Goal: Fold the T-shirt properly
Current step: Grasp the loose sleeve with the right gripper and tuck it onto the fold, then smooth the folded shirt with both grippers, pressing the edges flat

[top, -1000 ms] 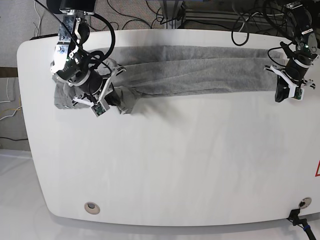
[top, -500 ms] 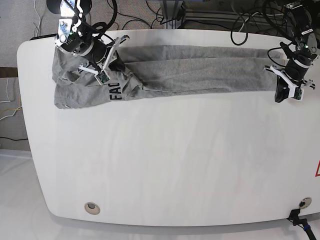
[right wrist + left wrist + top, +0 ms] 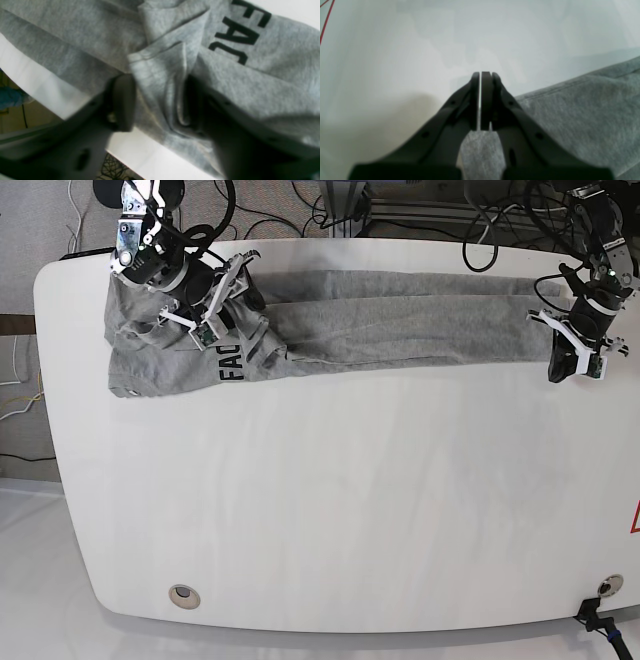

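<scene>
- The T-shirt (image 3: 380, 315) lies stretched in a long grey band along the far edge of the white table (image 3: 350, 510), running nearly from one end to the other.
- At the base view's left end the cloth is bunched and folded over, with black letters (image 3: 241, 37) showing.
- The right gripper (image 3: 222, 298) sits over that bunched end; its jaws stand apart, with a fold of grey cloth between them.
- The left gripper (image 3: 482, 100) is at the opposite end of the band, jaws pressed together, with cloth just beside and beneath it; nothing shows between the tips.
</scene>
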Motion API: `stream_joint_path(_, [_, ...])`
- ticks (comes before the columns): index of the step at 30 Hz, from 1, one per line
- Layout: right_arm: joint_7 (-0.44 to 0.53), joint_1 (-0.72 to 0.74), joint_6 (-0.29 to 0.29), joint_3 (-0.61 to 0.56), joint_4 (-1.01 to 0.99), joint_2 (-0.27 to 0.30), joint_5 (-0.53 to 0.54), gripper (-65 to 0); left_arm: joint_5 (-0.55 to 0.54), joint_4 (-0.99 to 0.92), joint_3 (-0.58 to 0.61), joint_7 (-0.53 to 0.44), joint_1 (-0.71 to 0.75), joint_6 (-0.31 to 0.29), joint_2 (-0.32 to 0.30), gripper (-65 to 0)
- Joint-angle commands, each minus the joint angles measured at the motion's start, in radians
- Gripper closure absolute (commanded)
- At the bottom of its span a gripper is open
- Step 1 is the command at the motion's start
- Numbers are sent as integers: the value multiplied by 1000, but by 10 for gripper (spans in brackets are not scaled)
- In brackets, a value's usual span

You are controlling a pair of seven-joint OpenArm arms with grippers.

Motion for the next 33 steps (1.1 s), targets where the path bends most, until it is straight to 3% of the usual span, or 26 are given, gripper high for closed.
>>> stream_joint_path(1, [44, 5, 1, 29, 32, 8, 12, -404, -17, 20, -9, -23, -4, 2, -19, 0])
stream_joint_path(3, [105, 5, 1, 32, 32, 8, 7, -436, -17, 22, -9, -23, -4, 2, -19, 0])
stream_joint_path(10, [240, -2, 1, 47, 51, 9, 1, -436, -17, 69, -7, -25, -4, 2, -18, 0])
stream_joint_path(14, [315, -18, -95, 51, 53, 9, 1, -436, -17, 102, -18, -25, 2, 2, -4, -196])
stream_joint_path(17, [399, -45, -168, 90, 51, 9, 1, -436, -19, 137, -5, -25, 34, 2, -1, -212])
stream_joint_path(21, [423, -64, -219, 121, 50, 9, 1, -431, -19, 178, -2, -25, 73, 2, 50, -212])
stream_joint_path(23, [423, -76, -222, 124, 50, 9, 1, -385, -19, 209, -4, -26, 97, 2, 76, -211])
stream_joint_path(28, [423, -85, -222, 126, 44, 9, 1, -185, -17, 260, 2, -25, 133, 2, 140, -193])
stream_joint_path(31, [423, -82, -222, 126, -2, 9, 1, -13, -17, 260, 56, -25, 156, 2, 140, -4])
stream_joint_path(33, [423, -73, -222, 126, -47, 9, 1, 0, -16, 254, 65, -25, 162, 2, 140, 0])
